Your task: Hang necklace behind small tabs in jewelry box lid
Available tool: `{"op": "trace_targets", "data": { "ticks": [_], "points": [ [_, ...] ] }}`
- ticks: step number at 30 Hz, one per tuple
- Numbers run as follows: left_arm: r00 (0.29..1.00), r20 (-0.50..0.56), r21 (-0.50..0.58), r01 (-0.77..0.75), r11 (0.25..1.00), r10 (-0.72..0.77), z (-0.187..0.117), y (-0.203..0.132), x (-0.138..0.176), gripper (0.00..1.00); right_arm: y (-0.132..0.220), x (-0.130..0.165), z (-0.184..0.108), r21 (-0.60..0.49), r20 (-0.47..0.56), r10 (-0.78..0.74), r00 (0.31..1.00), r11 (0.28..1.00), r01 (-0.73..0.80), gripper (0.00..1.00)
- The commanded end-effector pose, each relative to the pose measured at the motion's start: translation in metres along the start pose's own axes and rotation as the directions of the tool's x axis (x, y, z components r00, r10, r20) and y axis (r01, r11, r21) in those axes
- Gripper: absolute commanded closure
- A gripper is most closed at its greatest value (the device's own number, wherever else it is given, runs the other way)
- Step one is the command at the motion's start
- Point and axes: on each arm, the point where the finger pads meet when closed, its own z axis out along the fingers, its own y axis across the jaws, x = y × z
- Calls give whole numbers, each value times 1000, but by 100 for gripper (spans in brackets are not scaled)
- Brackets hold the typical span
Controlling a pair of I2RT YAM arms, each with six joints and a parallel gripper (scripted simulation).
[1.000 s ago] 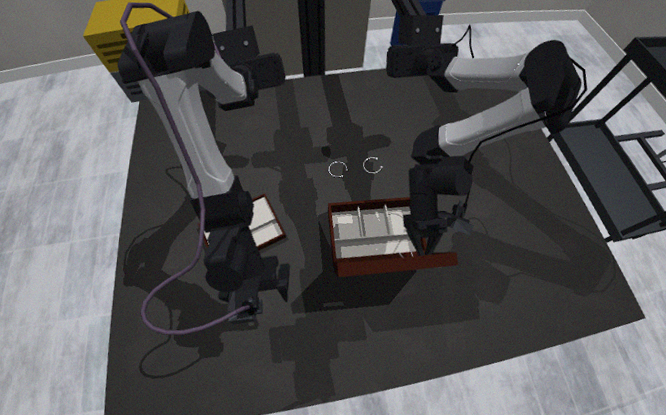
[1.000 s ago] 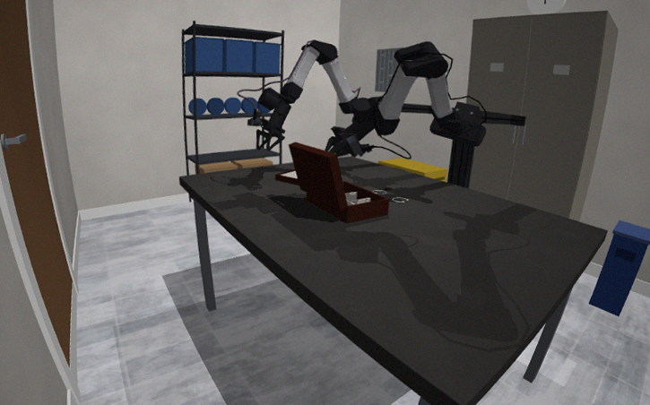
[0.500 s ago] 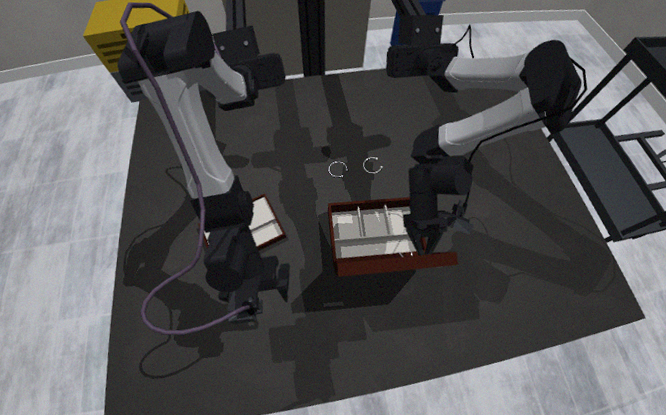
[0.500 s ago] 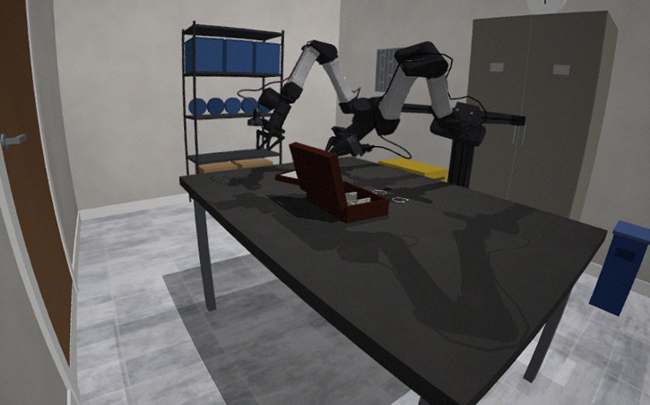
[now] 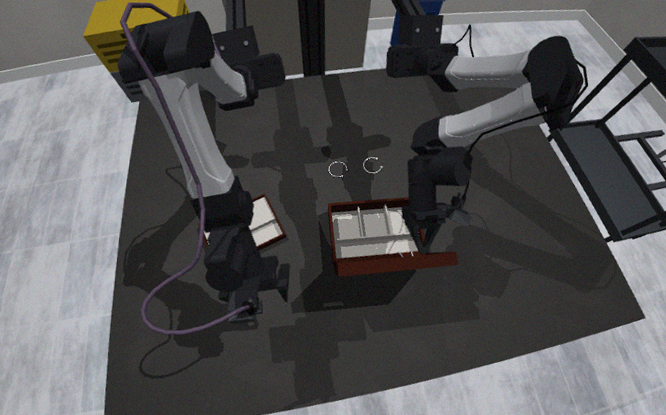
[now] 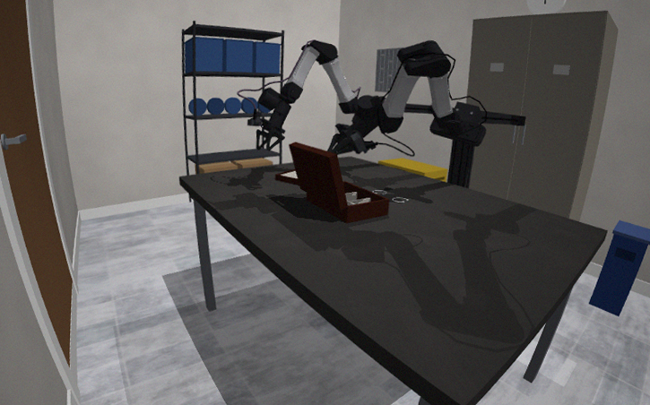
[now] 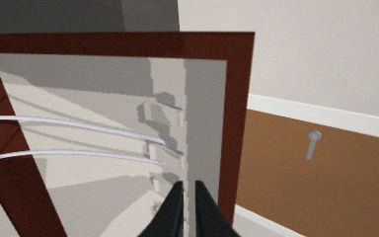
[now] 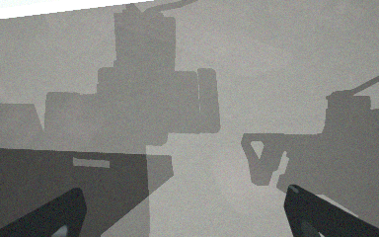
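Note:
The jewelry box [image 5: 333, 239] [image 6: 369, 212] [image 7: 240, 99] stands open, its lid [image 5: 380, 264] [image 6: 316, 174] tilted up. In the left wrist view the necklace [image 7: 99, 129] shows as two silvery strands across the lid's inside, reaching one small tab [image 7: 182, 160] and going out of sight there. Whether it passes fully behind is unclear. Another tab [image 7: 181, 118] stands above it in that view. My left gripper [image 5: 425, 250] [image 7: 189, 191] is slightly open with nothing held, at the lid's inside, a little off the strands. My right gripper [image 6: 268, 147] [image 8: 186, 197] is open and empty, away from the box.
A shallow white-lined tray [image 5: 262, 211] lies beside the box, partly hidden under the right arm. Two thin open rings, one [image 5: 329, 168] and the other [image 5: 363, 164], lie on the table on the arms' side of the box. The box has dividers inside.

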Motion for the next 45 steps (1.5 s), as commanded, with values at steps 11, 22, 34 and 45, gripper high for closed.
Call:
{"op": "trace_targets", "data": {
  "ticks": [11, 22, 34, 45],
  "points": [
    [999, 28, 53, 33, 998, -34, -22, -22, -11, 93, 1, -34, -20, 0, 81, 6, 997, 1000, -6, 0],
    [999, 26, 48, 31, 998, -33, -38, -20, -10, 93, 1, -34, -20, 0, 81, 6, 997, 1000, -6, 0],
    [999, 25, 46, 32, 998, -33, -52, -18, -10, 93, 1, -34, -20, 0, 81, 6, 997, 1000, -6, 0],
    [999, 33, 44, 29, 999, -31, -53, -18, -10, 100, 1, -34, -20, 0, 81, 6, 997, 1000, -6, 0]
  ]
}}
